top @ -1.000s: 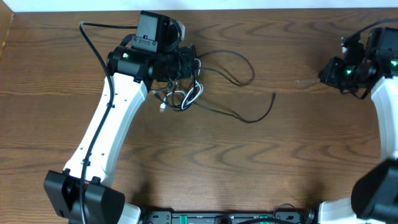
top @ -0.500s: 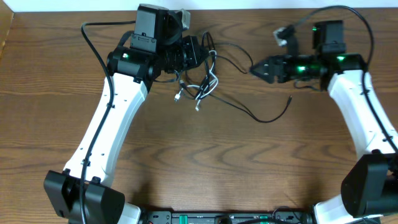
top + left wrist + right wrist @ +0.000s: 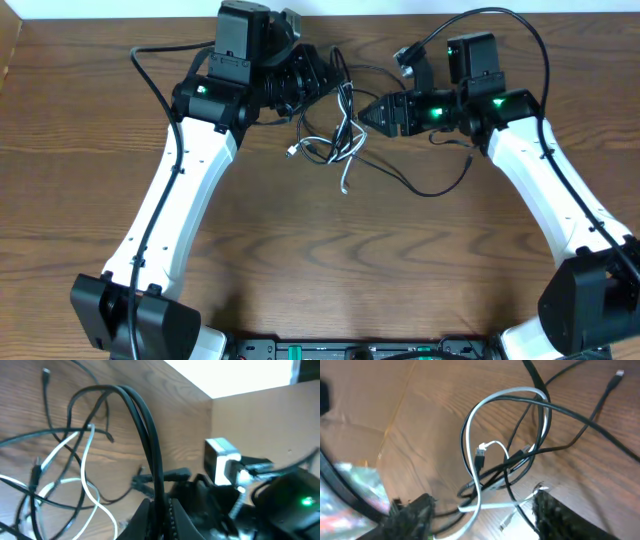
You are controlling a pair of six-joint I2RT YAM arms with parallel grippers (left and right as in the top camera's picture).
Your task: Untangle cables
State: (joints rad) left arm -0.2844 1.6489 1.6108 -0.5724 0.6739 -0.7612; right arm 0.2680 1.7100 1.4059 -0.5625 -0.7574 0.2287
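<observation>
A tangle of thin black cables [image 3: 330, 140] and a white cable [image 3: 347, 125] hangs at the back middle of the table. My left gripper [image 3: 320, 84] is shut on two black cables [image 3: 142, 415], which arch up from its jaws [image 3: 161, 510]; the white cable [image 3: 85, 460] loops to their left. My right gripper [image 3: 371, 112] stands open just right of the tangle. In the right wrist view the white cable [image 3: 475, 435] and black cables [image 3: 520, 467] lie between its spread fingers [image 3: 412, 515], not gripped. One black cable end [image 3: 445, 185] trails right on the wood.
The wooden table's back edge [image 3: 120, 20] runs close behind both grippers, with a pale wall beyond. Thick arm cables [image 3: 145, 65] loop over the left arm and the right arm [image 3: 530, 35]. The right arm's green-lit wrist [image 3: 300, 502] shows close in the left wrist view.
My right arm has swung left from the table's right side up to the tangle, and its jaws have opened. The left gripper has carried the tangle up and to the right.
</observation>
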